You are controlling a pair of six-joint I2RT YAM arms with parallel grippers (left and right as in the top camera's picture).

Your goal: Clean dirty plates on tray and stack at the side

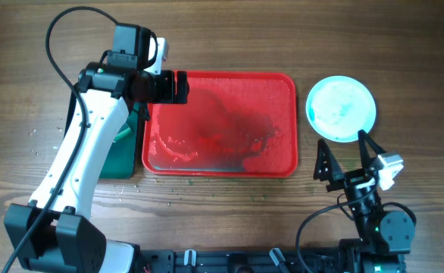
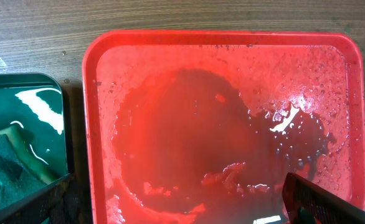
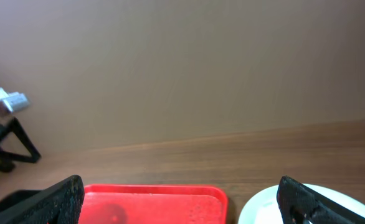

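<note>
The red tray (image 1: 219, 124) lies in the middle of the table, wet, with puddles and foam on its floor and no plate on it. A stack of plates (image 1: 341, 108) stands on the table right of the tray; the top one is pale aqua with a faint green smear, and I cannot tell how many lie under it. My left gripper (image 1: 178, 87) hangs open and empty over the tray's far left part (image 2: 220, 143). My right gripper (image 1: 348, 159) is open and empty, just in front of the plates (image 3: 263, 208).
A dark green tray (image 1: 122, 152) with a green sponge (image 2: 5, 168) in water lies against the red tray's left side. Small crumbs and droplets dot the wood in front of the trays. My left gripper shows far left in the right wrist view (image 3: 8, 146).
</note>
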